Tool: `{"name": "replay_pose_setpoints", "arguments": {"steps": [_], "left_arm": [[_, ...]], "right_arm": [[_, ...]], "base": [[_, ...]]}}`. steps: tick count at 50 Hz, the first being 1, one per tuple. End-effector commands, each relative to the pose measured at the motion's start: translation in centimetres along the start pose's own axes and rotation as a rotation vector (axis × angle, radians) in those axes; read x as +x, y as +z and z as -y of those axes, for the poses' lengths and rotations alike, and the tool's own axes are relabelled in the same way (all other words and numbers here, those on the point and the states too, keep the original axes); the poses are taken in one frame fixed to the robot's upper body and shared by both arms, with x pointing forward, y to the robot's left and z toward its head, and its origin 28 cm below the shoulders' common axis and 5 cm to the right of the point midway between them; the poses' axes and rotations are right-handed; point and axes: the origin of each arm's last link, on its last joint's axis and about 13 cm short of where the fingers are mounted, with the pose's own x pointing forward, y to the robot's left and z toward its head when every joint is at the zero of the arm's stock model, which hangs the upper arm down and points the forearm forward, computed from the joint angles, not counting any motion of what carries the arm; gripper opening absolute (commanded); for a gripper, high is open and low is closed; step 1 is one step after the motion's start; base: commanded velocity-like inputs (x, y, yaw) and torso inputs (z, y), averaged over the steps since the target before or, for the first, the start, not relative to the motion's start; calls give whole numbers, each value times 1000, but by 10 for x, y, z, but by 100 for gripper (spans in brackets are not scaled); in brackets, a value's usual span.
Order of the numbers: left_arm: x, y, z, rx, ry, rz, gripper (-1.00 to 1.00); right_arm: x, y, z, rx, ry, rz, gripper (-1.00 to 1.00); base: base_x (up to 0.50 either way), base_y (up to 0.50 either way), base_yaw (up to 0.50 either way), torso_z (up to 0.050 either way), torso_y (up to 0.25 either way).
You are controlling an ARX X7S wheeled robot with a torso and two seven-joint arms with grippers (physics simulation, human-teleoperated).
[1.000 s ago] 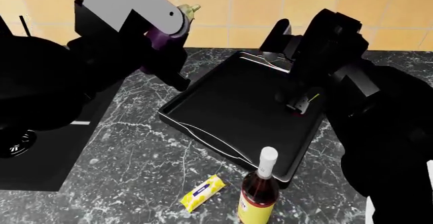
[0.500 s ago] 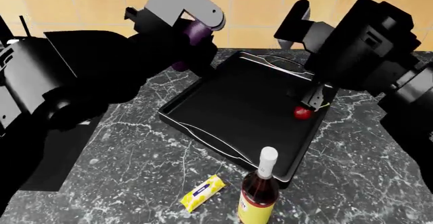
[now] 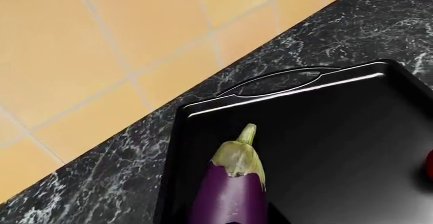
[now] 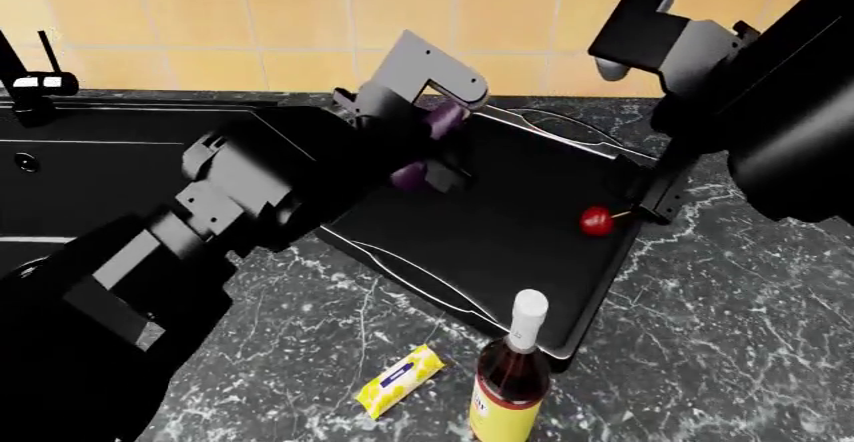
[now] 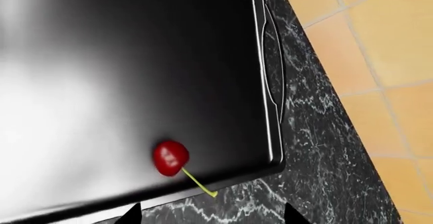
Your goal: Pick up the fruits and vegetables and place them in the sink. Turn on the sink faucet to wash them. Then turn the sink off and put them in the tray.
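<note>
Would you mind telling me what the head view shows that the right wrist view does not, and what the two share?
Only the head view shows the eggplant in the left claw over the tray's far left corner, the bottle, the yellow packet, the sink and the faucet. Only the right wrist view shows two dark claw tips at its edge, spread apart, and the glare across the tray floor. Both show the cherry lying loose in the tray, the marble counter and the tiled wall.

one eggplant (image 3: 228, 196), one cherry (image 4: 597, 222), one tray (image 4: 507, 222), one bottle (image 4: 513, 377), one yellow packet (image 4: 399, 380).
</note>
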Motion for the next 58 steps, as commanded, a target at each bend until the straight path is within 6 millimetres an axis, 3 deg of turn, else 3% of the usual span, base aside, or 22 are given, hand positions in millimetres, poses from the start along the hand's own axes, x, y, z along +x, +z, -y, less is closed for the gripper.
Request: {"name": "replay_pose_setpoints", "arguments": {"steps": [1, 24, 49, 50, 58], "left_arm": [[17, -9, 7, -33, -37, -24, -100], [33, -26, 15, -74, -84, -93, -100], [35, -36, 18, -89, -88, -161, -100], [35, -35, 18, -88, -89, -162, 100], [34, -28, 17, -87, -85, -156, 100]], "right_arm": [[-11, -3, -2, 1, -32, 14, 100], [-14, 2, 1, -12, -44, 15, 100], [-6, 2, 1, -15, -31, 9, 100], [-6, 1, 1, -14, -29, 8, 100], [-5, -1, -1, -7, -27, 6, 100]], "base": [[0, 0, 0, 0, 0], [0, 0, 0, 0, 0], [0, 0, 0, 0, 0], [0, 0, 0, 0, 0], [0, 0, 0, 0, 0]]}}
